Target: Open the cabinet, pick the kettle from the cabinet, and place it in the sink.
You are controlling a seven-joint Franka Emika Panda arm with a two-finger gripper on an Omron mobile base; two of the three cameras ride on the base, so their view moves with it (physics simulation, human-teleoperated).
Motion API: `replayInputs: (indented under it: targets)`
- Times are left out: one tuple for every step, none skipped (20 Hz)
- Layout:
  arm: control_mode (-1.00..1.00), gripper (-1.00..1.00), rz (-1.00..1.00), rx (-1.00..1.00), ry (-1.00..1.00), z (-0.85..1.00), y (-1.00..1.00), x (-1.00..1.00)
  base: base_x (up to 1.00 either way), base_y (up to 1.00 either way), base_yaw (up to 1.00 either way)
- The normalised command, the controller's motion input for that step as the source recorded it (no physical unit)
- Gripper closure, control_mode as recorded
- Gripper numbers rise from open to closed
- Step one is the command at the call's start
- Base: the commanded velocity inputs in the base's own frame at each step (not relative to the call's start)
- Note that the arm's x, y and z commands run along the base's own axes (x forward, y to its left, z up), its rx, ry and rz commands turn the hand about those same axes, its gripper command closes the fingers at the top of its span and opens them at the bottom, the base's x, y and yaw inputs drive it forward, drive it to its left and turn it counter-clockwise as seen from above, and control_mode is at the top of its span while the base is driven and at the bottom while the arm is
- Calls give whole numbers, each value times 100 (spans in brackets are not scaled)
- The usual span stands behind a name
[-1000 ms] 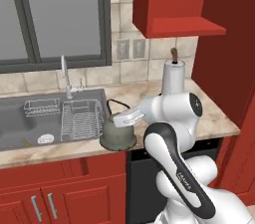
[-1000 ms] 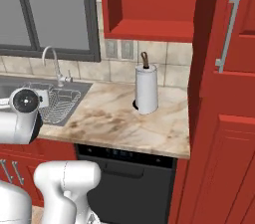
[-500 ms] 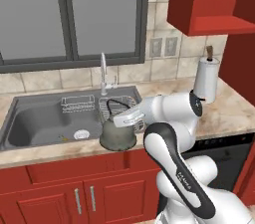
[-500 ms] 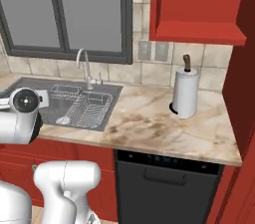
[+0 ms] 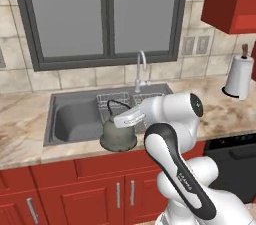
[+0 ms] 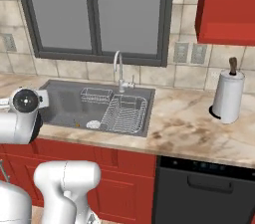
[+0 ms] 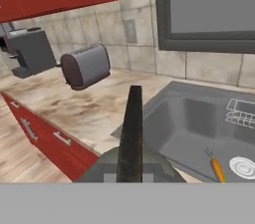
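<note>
Over the sink's [image 5: 70,124] front rim hangs the kettle [image 5: 118,136], upright, its dark arched handle running toward the basin. Clenched on that handle, the gripper [image 5: 120,119] reaches left from the arm's sharply folded white elbow.

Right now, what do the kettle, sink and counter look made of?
Kettle: dull grey-green metal by the look, matte with faint mottling; its arched handle is dark, maybe plastic. Sink: grey brushed steel, with an even flat sheen, a wire rack and a chrome faucet. Counter: beige marble-like stone or laminate, brown veining; hard to tell which.
</note>
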Motion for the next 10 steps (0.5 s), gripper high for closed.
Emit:
replayInputs:
  targets:
    - [100,100,0,0,0,0,0,0,12,73,0]
    - [100,100,0,0,0,0,0,0,12,73,-1]
    - [100,100,0,0,0,0,0,0,12,73,-1]
    - [100,100,0,0,0,0,0,0,13,73,-1]
    - [100,100,0,0,0,0,0,0,13,73,-1]
    - [100,100,0,0,0,0,0,0,14,73,-1]
    - [100,100,0,0,0,0,0,0,15,72,-2]
    - [100,100,0,0,0,0,0,0,18,71,-3]
    - [100,100,0,0,0,0,0,0,21,70,-5]
    - [100,100,0,0,0,0,0,0,24,67,-7]
